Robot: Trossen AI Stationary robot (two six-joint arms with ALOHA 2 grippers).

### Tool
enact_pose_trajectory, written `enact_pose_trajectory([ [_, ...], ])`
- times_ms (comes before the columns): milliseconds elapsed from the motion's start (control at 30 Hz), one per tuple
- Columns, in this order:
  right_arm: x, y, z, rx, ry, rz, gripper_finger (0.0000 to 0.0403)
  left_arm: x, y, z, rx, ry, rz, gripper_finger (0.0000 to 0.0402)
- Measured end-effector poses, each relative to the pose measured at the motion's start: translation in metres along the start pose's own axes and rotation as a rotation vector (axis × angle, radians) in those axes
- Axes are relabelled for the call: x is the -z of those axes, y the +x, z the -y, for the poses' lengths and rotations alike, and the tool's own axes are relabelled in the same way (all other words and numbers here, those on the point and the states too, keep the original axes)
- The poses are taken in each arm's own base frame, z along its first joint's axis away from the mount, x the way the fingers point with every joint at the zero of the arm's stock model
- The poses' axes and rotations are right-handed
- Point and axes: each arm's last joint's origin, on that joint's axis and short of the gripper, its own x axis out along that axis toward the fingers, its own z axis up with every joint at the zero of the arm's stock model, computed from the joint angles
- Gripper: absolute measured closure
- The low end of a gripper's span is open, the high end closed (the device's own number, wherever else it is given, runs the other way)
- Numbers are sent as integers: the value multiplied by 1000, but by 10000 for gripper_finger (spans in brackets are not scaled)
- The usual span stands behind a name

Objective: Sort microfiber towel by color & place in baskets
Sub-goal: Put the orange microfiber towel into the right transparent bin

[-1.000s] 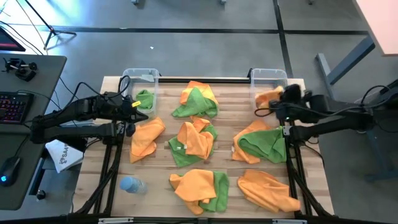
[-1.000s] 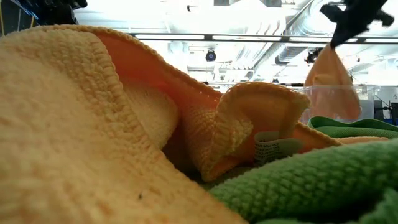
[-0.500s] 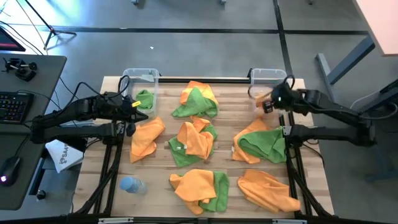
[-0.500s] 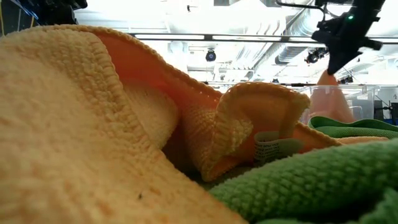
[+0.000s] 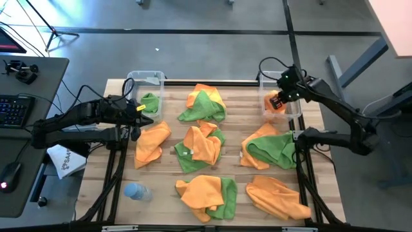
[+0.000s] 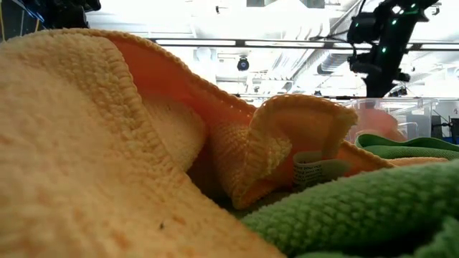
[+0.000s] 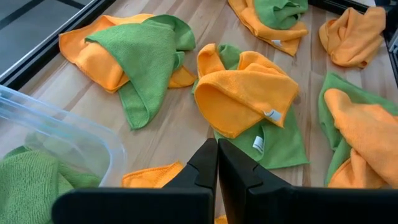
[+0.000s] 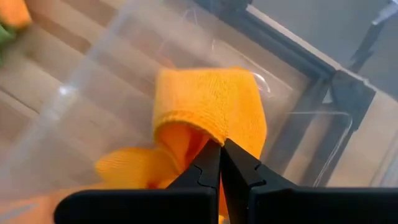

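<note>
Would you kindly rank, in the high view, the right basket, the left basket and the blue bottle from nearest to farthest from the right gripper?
From the right gripper, shut on an orange towel:
1. Right basket, directly beneath it at the table's far right corner.
2. Left basket, across at the far left corner.
3. Blue bottle, at the near left edge.

The tabletop (image 5: 170, 151) is pale wood in long planks, smooth and a little shiny. The towels on it are soft, fuzzy cloth: an orange towel (image 7: 249, 93) has tiny nubby loops, and a green towel (image 7: 146, 59) looks just as matt. The baskets (image 8: 292, 134) are clear, glossy plastic. The tool fingers (image 7: 208, 171) are smooth, dark, matt plastic.
</note>
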Motion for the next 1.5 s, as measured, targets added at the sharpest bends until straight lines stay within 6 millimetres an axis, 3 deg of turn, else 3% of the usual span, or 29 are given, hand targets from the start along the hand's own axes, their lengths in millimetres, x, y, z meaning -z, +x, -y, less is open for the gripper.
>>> enact_pose_trajectory([
  [233,-5,17,-3,68,-106,-92,403,0,0,0,0,0,0,401],
  [667,-8,38,-15,232,-131,-207,403,0,0,0,0,-16,0,401],
  [1500,-7,30,-21,142,-160,-156,402,0,0,0,0,-16,0,401],
])
